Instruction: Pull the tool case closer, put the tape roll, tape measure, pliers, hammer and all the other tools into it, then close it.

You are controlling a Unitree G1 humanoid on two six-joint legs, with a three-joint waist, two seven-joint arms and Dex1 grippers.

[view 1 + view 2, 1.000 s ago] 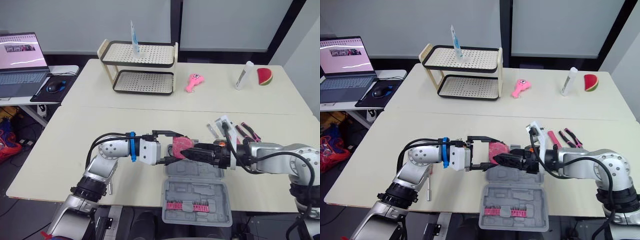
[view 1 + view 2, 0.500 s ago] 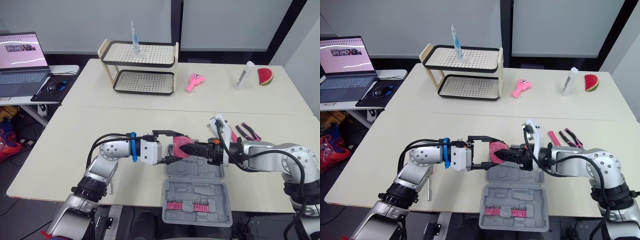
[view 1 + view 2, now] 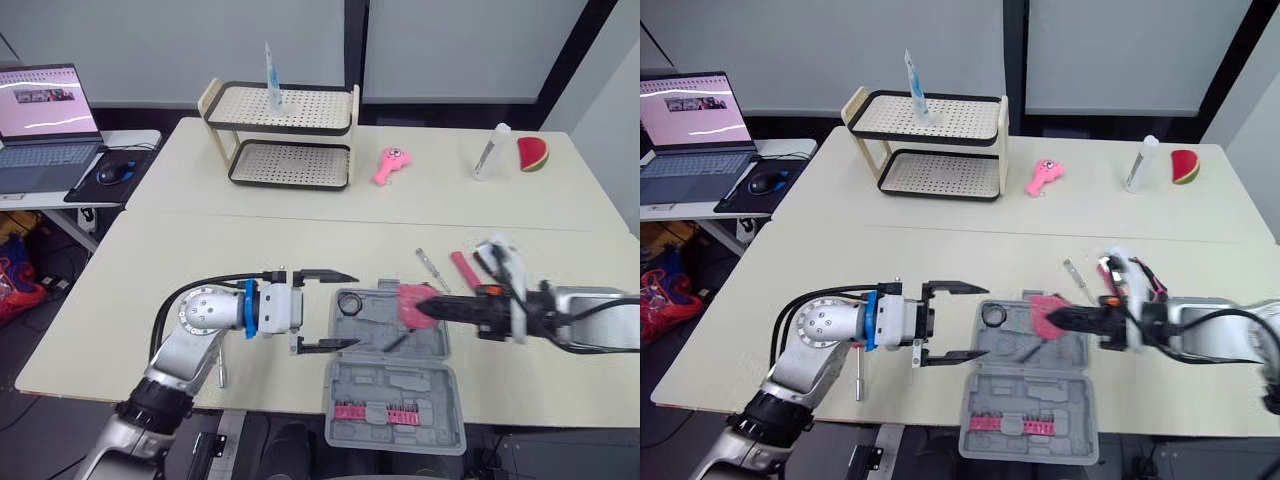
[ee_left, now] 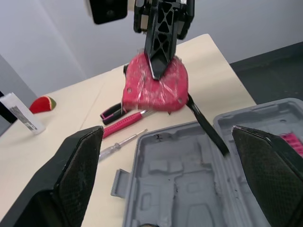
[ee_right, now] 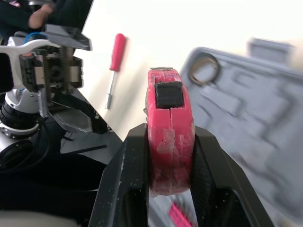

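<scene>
The grey tool case [image 3: 393,385] lies open at the table's front edge, with a black tape roll [image 3: 350,302] in its far half. My right gripper [image 3: 424,307] is shut on the red tape measure [image 3: 411,304] and holds it just over the case's far right part. In the right wrist view the tape measure [image 5: 169,135] sits clamped between both fingers. My left gripper [image 3: 348,310] stands open and holds nothing, at the case's left side. A clear-handled screwdriver [image 3: 432,268], a red-handled hammer [image 3: 461,268] and pink-black pliers [image 3: 490,256] lie behind the right arm.
Another screwdriver [image 3: 858,385] lies by my left forearm. At the back stand a two-tier rack [image 3: 280,135], a pink toy [image 3: 388,165], a white tube [image 3: 489,152] and a watermelon slice [image 3: 530,152]. A laptop [image 3: 45,125] sits on the side desk to the left.
My right gripper shut on the tape measure and carried it to the right. My left gripper let go of it, opened wide and drew back to the left.
</scene>
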